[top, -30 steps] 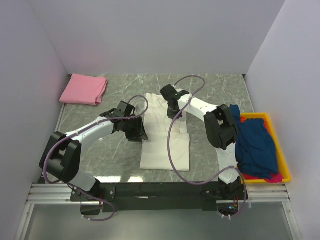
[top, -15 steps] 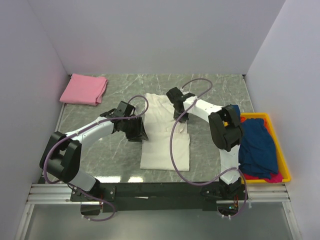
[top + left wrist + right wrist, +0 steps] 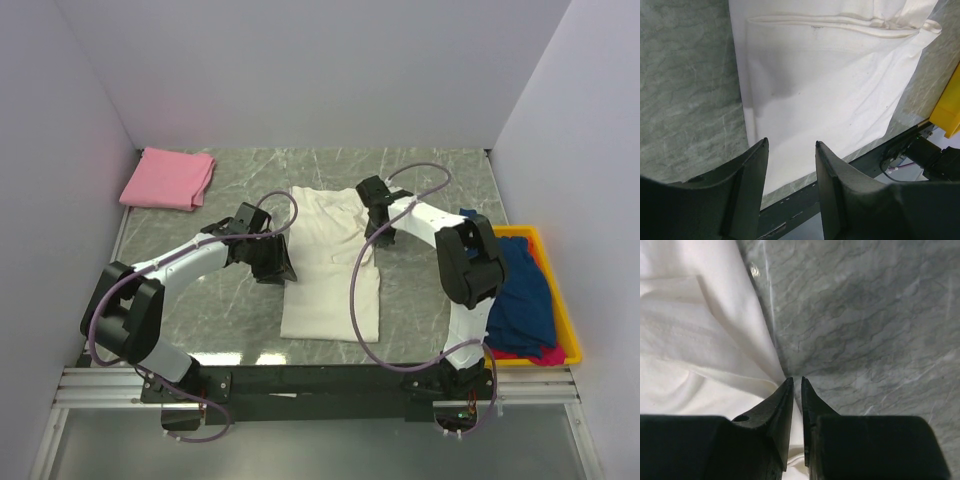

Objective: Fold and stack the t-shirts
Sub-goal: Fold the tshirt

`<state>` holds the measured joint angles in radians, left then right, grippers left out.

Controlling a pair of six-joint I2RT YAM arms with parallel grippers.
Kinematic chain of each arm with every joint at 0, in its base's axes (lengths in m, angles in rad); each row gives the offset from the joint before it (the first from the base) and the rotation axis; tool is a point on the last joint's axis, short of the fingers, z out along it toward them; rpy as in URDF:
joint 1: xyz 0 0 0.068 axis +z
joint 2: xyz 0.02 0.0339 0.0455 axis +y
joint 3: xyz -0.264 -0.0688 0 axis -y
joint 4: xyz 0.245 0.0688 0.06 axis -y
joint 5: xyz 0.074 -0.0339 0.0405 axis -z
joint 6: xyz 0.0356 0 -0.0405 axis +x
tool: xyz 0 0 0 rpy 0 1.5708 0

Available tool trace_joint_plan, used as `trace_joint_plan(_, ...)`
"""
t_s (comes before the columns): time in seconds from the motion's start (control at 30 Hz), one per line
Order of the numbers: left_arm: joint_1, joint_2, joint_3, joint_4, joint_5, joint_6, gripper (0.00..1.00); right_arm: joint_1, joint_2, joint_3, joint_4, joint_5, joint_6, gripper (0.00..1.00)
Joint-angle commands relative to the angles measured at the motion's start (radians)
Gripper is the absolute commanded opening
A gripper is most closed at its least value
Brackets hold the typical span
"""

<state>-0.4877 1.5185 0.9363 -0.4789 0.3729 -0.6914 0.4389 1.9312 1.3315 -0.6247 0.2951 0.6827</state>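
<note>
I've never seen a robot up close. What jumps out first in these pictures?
A cream-white t-shirt lies mid-table, the right arm's fingers shut and empty at its right edge and the left arm's fingers open over its left edge. A folded pink t-shirt sits in the far left corner, and dark blue t-shirts fill a yellow bin on the right.

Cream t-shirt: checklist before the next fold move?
1. Right claw gripping the cream t-shirt: not ok, shut but empty at its right edge.
2. Left claw gripping: not ok, open and empty over the shirt's left edge.
3. Shirt lying flat: not ok, creases bunch toward the right claw.
4. Purple cable clear of the fabric: cannot tell, it loops over the shirt.
5. Pink t-shirt folded, ready to stack on: ok, far left corner.
</note>
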Motion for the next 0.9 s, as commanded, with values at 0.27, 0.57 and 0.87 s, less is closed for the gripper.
trace_joint_plan(0.27, 0.005, 0.002, 0.015, 0.022, 0.018, 0.023, 0.48, 0.044, -0.118, 0.066, 0.089, -0.054, -0.026, 0.20)
trace_joint_plan(0.57, 0.005, 0.003, 0.024, 0.014, 0.017, 0.026, 0.48, 0.063, 0.104, 0.253, 0.046, -0.091, -0.069, 0.20)
trace_joint_plan(0.87, 0.005, 0.000, 0.024, 0.010, 0.008, 0.026, 0.48, -0.038, 0.120, 0.221, 0.111, -0.103, -0.064, 0.20)
